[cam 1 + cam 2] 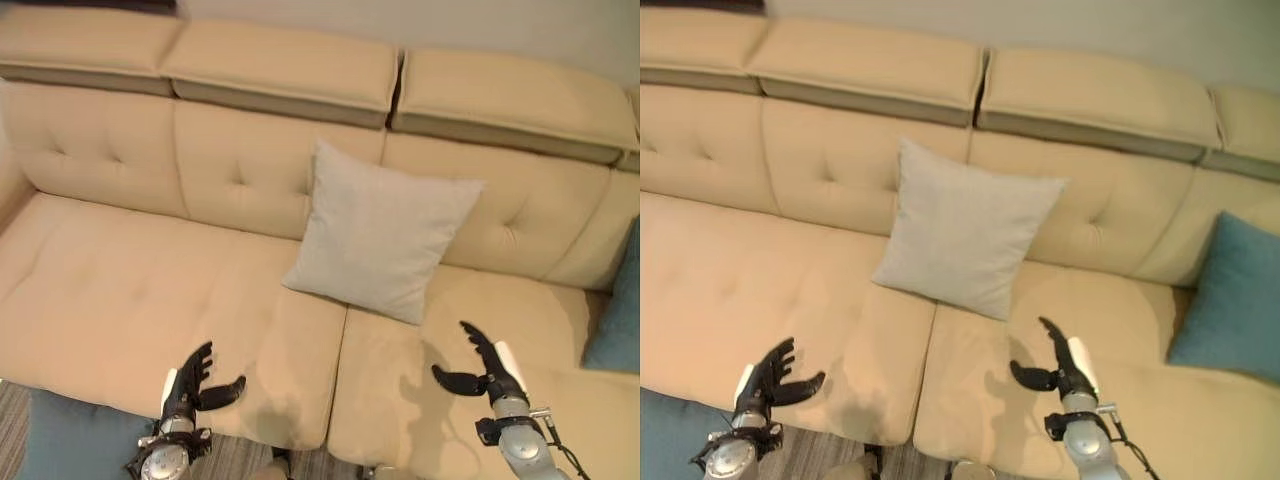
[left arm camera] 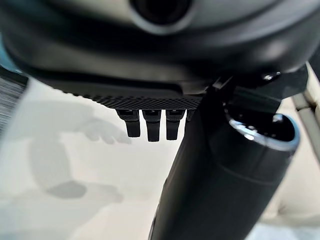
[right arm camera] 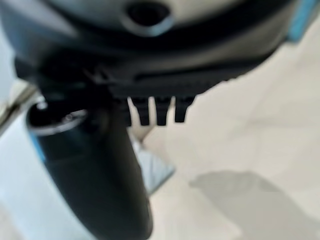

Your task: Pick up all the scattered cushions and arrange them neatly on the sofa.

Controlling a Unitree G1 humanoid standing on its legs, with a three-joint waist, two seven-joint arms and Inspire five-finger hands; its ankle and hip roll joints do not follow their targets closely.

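Observation:
A light grey cushion [image 1: 380,232] leans upright against the backrest of the beige sofa [image 1: 120,290], near its middle. A teal cushion [image 1: 1230,300] stands on the sofa at the far right. Another teal cushion [image 1: 70,440] lies on the floor at the sofa's front left, partly cut off. My left hand [image 1: 185,390] hovers over the seat's front edge, fingers straight and spread, holding nothing. Above the right seat my right hand [image 1: 490,368] is also open and holds nothing. The grey cushion lies well beyond both hands.
The sofa has tufted back panels and raised headrests [image 1: 280,65] along the top. A grey plank floor [image 1: 230,462] shows below the seat's front edge. The left seat [image 1: 130,300] is bare.

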